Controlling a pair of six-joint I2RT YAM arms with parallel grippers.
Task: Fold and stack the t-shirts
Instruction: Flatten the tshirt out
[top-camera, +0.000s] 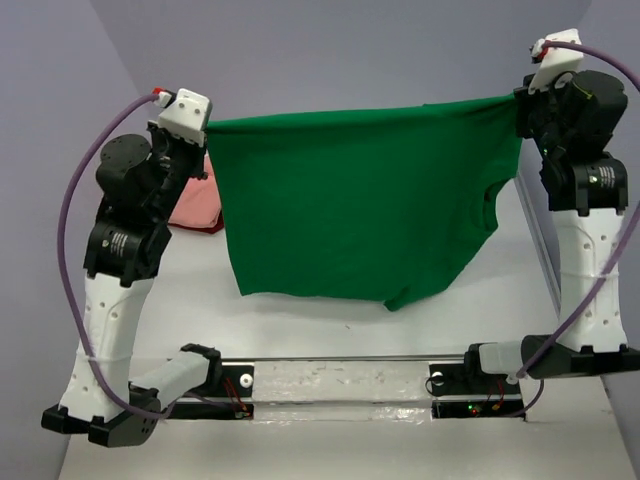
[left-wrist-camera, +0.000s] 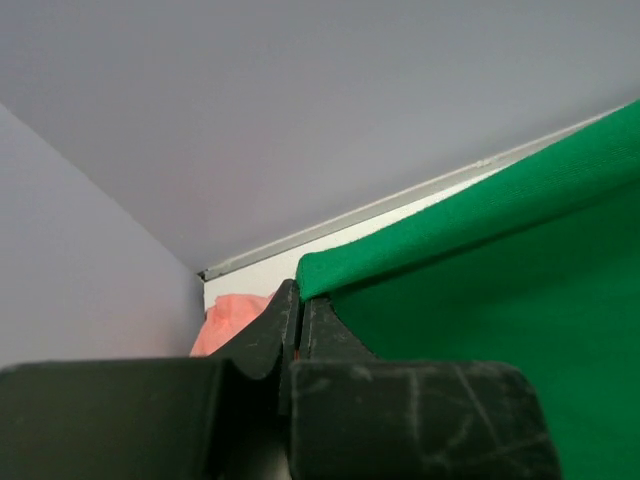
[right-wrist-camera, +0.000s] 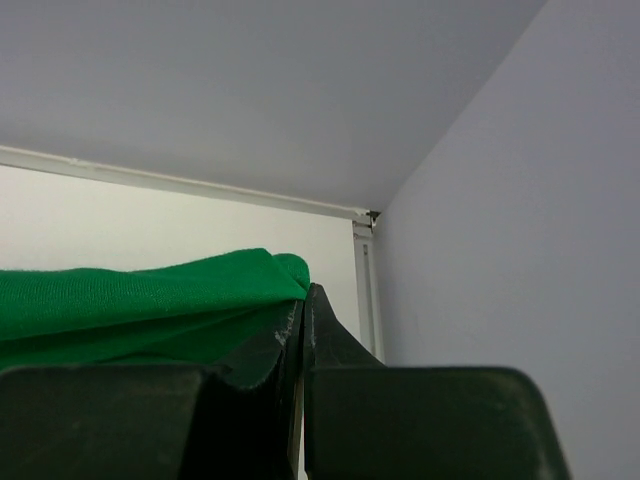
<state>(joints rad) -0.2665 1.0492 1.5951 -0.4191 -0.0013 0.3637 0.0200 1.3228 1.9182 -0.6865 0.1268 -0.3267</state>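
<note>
Green t-shirt (top-camera: 350, 210) hangs spread in the air above the white table (top-camera: 330, 330). The left gripper (top-camera: 207, 132) pinches its top left corner and the right gripper (top-camera: 517, 100) its top right corner, fingers pressed tight on the cloth. Behind its left edge a salmon-pink shirt (top-camera: 197, 208) lies folded on a dark red one on the table, partly hidden.

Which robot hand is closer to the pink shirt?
Left. The left gripper pinches the green shirt by a corner, close by the pink shirt; the right gripper pinches the other corner, far off on the opposite side.
</note>
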